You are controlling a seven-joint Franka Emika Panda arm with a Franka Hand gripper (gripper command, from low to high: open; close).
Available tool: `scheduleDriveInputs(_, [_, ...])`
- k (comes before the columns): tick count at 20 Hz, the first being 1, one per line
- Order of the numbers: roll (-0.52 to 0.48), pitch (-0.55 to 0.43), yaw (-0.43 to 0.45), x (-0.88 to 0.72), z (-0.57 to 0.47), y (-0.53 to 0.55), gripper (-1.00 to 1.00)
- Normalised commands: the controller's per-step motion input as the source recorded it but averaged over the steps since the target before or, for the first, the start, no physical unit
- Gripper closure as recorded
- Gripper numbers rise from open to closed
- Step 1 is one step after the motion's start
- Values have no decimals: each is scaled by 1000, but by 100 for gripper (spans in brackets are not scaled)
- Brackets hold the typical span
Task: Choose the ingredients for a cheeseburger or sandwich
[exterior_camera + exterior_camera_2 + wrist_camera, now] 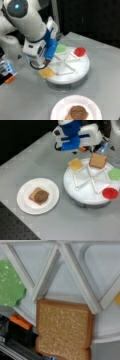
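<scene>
Brown square toast slice fills my wrist view, lying in a wedge of the round white divided tray. My pincer hovers above it; I cannot tell its spread. Toast topped with a dark round patty sits on the white paper plate.

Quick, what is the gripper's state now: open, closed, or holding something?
Gripper: above the toast slice on the round tray; holding nothing visible.
</scene>
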Motion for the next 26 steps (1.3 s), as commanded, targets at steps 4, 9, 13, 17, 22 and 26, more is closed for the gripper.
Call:
scheduleDriveInputs(4, [442, 109, -57, 15, -18, -178, -100])
scheduleDriveInputs(9, [368, 35, -17, 50, -41, -133, -100])
scheduleDriveInputs(13, [550, 29, 23, 84, -147, -252, -100])
scheduleDriveInputs(17, [541, 29, 46, 138, -225, -372, -100])
scheduleDriveInputs(22, [517, -1, 133, 247, -187, -377, -100])
scheduleDriveInputs(26, [429, 21, 166, 356, -91, -358, -100])
